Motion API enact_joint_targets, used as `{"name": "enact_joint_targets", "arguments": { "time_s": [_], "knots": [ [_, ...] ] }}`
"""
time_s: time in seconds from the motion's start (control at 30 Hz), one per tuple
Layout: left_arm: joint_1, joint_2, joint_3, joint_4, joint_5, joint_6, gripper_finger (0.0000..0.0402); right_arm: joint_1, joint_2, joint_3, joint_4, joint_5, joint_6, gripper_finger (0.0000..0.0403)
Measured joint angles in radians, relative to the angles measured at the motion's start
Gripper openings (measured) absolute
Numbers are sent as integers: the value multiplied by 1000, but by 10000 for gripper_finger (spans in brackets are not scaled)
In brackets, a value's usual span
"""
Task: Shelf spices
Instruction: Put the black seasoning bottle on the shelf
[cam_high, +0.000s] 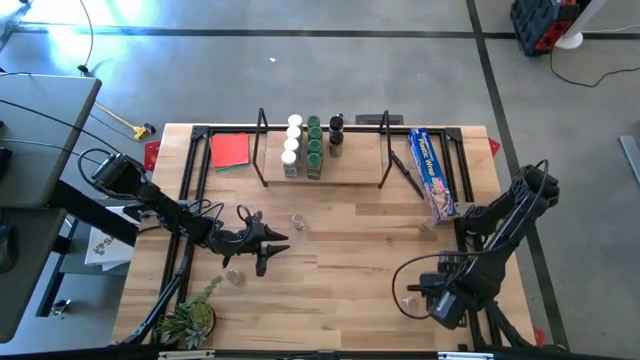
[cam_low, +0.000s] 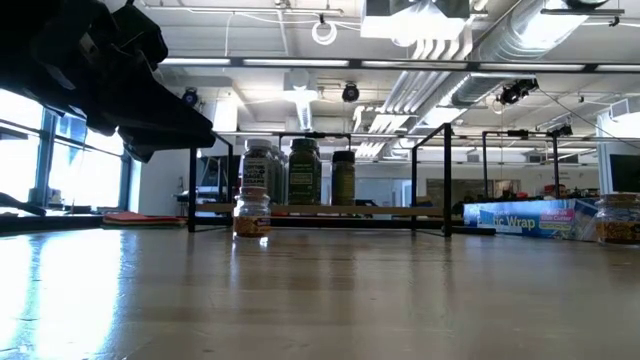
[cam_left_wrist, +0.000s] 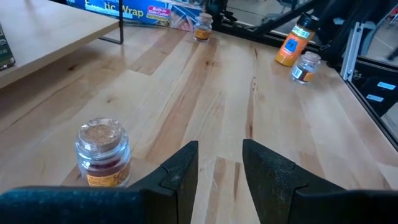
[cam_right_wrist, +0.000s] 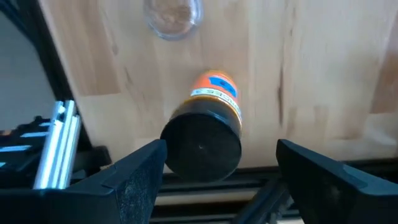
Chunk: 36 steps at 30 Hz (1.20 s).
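Observation:
The shelf (cam_high: 360, 165) stands at the table's far edge, with several spices (cam_high: 303, 148) upright in rows on its wooden board. My right gripper (cam_right_wrist: 221, 155) points down, open, near the table's right front corner. Its fingers stand on either side of an orange jar with a black cap (cam_right_wrist: 205, 140) without touching it. The jar stands on the table. A clear jar (cam_right_wrist: 173, 15) stands just beyond it. My left gripper (cam_left_wrist: 221, 168) is mostly closed and raised over the table's left middle, with nothing between its fingers. A cork-topped jar (cam_left_wrist: 102, 152) stands beside it.
A long blue box (cam_high: 432, 170) lies at the shelf's right end with a jar (cam_high: 430, 222) at its near end. A red square (cam_high: 230, 150) lies at the far left. A green plant (cam_high: 190, 320) sits at the near left corner. Loose jars (cam_high: 297, 222) (cam_high: 234, 275) stand mid-table.

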Motion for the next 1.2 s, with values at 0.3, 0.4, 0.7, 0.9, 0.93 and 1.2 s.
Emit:
{"name": "enact_joint_targets", "arguments": {
  "time_s": [0.3,0.4,0.7,0.9,0.93,1.2],
  "knots": [
    [-7,0,0,2,26,-3,121,-3,-19,-54,4,5,-9,303],
    [-8,0,0,2,27,-3,121,-10,-51,-53,3,-26,-27,303],
    [-8,0,0,5,16,-11,121,-8,-99,-83,18,-42,-14,303],
    [-8,0,0,9,15,-12,121,-85,-100,-239,49,-65,99,303],
    [-8,0,0,8,15,-12,121,-109,-100,-266,45,-77,123,303],
    [-8,0,0,7,16,-30,121,-322,-100,-440,49,-117,244,289]
  ]
}}
